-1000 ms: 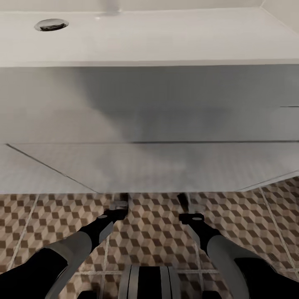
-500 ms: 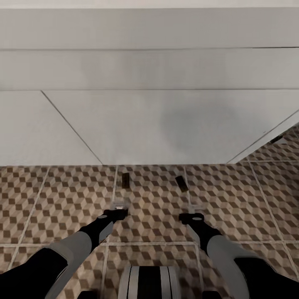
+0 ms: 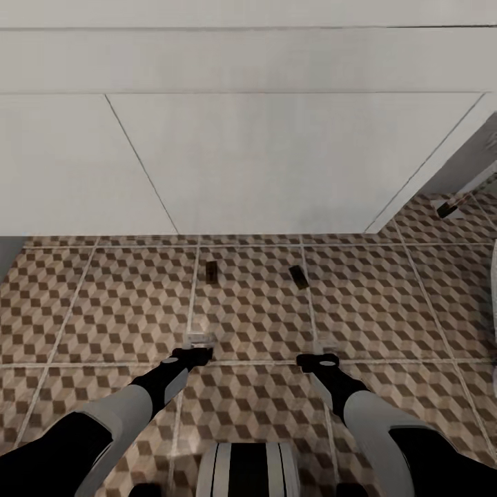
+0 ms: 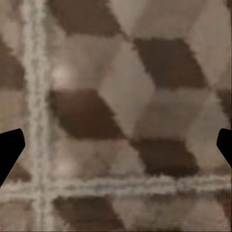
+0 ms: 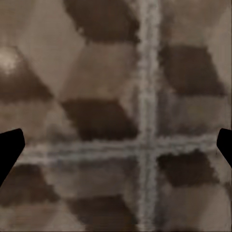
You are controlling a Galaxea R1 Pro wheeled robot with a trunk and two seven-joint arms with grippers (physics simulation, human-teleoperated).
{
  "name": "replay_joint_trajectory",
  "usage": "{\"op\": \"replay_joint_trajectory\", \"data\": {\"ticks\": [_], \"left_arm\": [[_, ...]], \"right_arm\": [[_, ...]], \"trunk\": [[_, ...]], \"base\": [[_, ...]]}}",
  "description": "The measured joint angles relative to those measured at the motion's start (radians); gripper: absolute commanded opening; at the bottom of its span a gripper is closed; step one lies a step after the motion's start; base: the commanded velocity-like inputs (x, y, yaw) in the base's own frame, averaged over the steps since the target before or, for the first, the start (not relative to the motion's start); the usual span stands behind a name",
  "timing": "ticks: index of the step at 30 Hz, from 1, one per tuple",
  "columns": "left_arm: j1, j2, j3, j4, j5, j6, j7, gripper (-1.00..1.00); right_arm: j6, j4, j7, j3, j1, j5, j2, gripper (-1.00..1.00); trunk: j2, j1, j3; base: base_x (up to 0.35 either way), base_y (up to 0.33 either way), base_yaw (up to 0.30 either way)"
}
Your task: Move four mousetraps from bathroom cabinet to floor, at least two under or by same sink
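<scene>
Two mousetraps, tiny dark slabs, lie on the cube-patterned bathroom floor (image 3: 103, 310) just in front of the white sink (image 3: 262, 159): one mousetrap (image 3: 210, 271) to the left, the other mousetrap (image 3: 299, 276) to the right. My left gripper (image 3: 197, 343) hovers low over the tiles, nearer to me than the left trap, open and empty. My right gripper (image 3: 319, 351) hangs nearer to me than the right trap, also open. Both wrist views look straight down on tile and grout, with the left gripper (image 4: 116, 145) and right gripper (image 5: 116, 145) fingertips wide apart. The cabinet is in view.
The sink's flat white front spans the far side like a wall. At its right corner lies a small dark object (image 3: 449, 207) on the tiles. A white edge (image 3: 493, 276) shows at the far right. Open tiled floor lies around both arms.
The whole picture has shifted as the camera moved: the sink's top with its drain left the view, more floor shows, and both mousetraps came into sight. The arms keep their pose.
</scene>
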Motion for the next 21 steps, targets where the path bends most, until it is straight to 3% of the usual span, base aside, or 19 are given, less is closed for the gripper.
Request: {"op": "replay_joint_trajectory", "data": {"ticks": [21], "left_arm": [[0.000,0.001,0.000,0.000,0.000,0.000,0.000,1.00]], "right_arm": [[0.001,-0.004,-0.001,0.001,0.000,0.000,0.003,1.00]], "trunk": [[0.000,0.000,0.000]], "base": [[-0.346,0.000,0.000]]}}
